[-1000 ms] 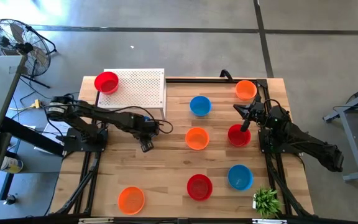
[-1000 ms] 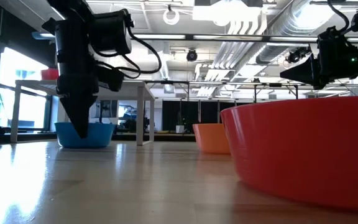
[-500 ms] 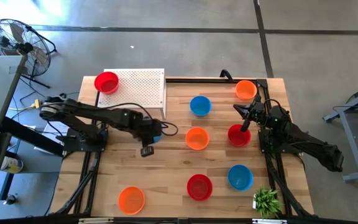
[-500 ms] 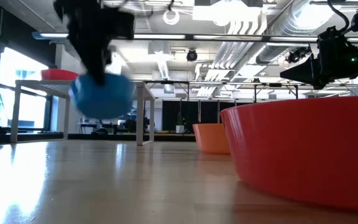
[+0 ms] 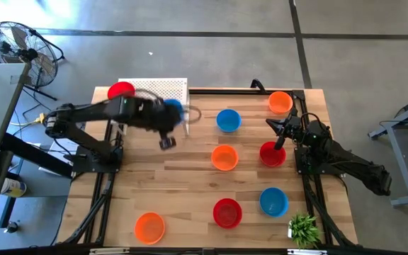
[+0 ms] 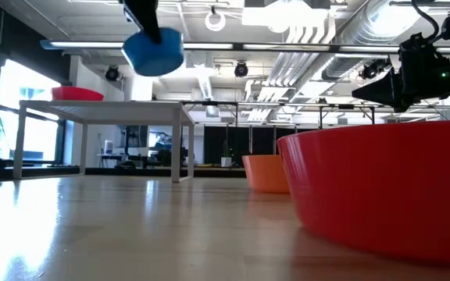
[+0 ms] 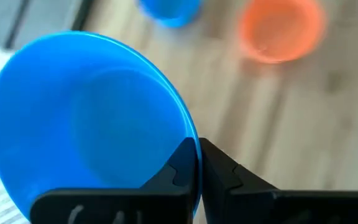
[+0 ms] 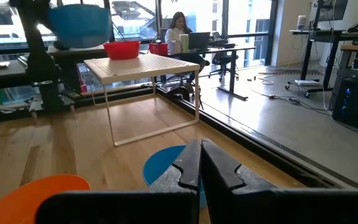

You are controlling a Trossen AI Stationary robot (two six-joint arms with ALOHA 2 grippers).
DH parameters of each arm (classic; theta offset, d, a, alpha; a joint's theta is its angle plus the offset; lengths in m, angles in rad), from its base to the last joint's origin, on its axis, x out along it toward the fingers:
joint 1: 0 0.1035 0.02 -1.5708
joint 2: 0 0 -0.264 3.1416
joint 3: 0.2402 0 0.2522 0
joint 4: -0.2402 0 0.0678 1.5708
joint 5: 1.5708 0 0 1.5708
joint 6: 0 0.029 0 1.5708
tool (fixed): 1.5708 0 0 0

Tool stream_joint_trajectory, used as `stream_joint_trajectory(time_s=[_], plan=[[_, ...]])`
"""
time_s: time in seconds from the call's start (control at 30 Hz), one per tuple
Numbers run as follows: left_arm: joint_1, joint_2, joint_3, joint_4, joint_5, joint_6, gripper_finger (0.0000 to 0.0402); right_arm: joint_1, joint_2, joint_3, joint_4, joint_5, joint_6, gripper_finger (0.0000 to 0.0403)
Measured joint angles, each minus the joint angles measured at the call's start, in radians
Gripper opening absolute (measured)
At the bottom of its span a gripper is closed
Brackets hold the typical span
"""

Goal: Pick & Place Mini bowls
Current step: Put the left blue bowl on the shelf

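we see the left tool (image 7: 197,165) pinching the rim of a blue mini bowl (image 5: 173,108), arm raised over the white stand (image 5: 170,90) at the desk's (image 5: 190,191) far left. the right tool (image 8: 200,163) waits pressed together above a red mini bowl (image 5: 272,154) on the right.

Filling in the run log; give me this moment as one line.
left gripper: shut on blue bowl, lifted near white stand | red bowl: on stand | right gripper: shut, waiting
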State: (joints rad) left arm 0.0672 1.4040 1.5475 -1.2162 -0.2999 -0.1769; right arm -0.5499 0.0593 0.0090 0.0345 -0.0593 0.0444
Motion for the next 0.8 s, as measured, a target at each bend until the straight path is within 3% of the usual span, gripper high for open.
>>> stream_joint_trajectory(time_s=[0.2, 0.3, 0.57, 0.8], plan=[[0.252, 0.003, -0.029, -0.046, 0.007, 0.156, 0.0003, 0.0, 0.0, 0.0, 0.0, 0.0, 0.0, 0.0], [0.344, 0.028, -0.04, -0.048, 0.066, 0.22, 0.0003, 0.0, 0.0, 0.0, 0.0, 0.0, 0.0, 0.0], [0.47, 0.039, -0.09, -0.033, 0.138, 0.309, 0.0003, 0.0, 0.0, 0.0, 0.0, 0.0, 0.0, 0.0], [0.525, 0.039, -0.167, 0.002, 0.128, 0.33, 0.0003, 0.0, 0.0, 0.0, 0.0, 0.0, 0.0, 0.0]])
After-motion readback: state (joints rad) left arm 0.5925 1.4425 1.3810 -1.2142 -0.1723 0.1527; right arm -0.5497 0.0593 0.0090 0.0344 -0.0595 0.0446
